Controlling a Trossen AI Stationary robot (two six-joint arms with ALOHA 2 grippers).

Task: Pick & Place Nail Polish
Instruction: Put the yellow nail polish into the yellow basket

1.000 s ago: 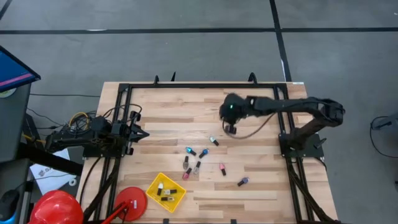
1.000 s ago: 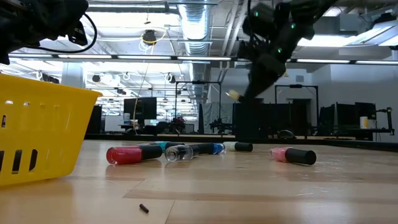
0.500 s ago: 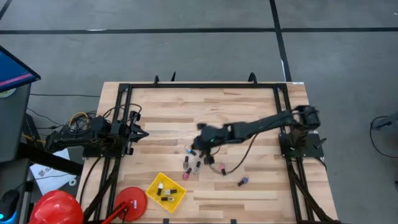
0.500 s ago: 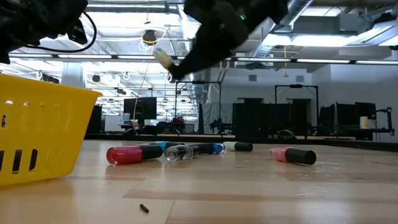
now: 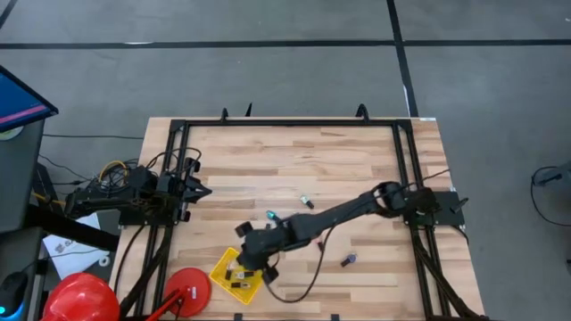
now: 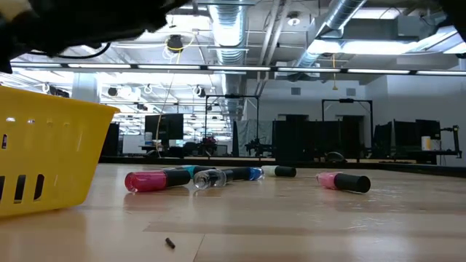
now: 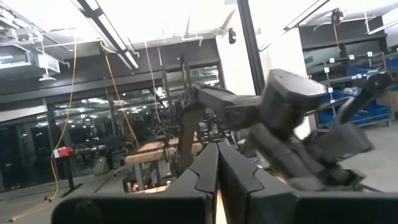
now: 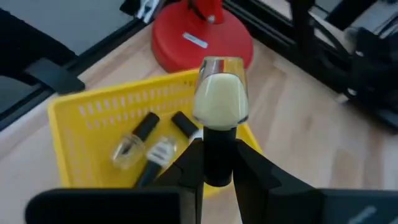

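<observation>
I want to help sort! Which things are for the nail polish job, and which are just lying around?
For the job:
- cream bottle held by the right end effector
- loose bottles on the table
- yellow basket with bottles in it

Just lying about:
- red round base
- red helmet
- left end effector, parked at the table's edge

Pale wooden table (image 5: 268, 165), slotted yellow plastic basket (image 8: 93, 109), glossy glass nail polish (image 8: 221, 93).

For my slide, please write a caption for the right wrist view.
Right gripper holding a cream nail polish bottle by its cap above the yellow basket.
</observation>
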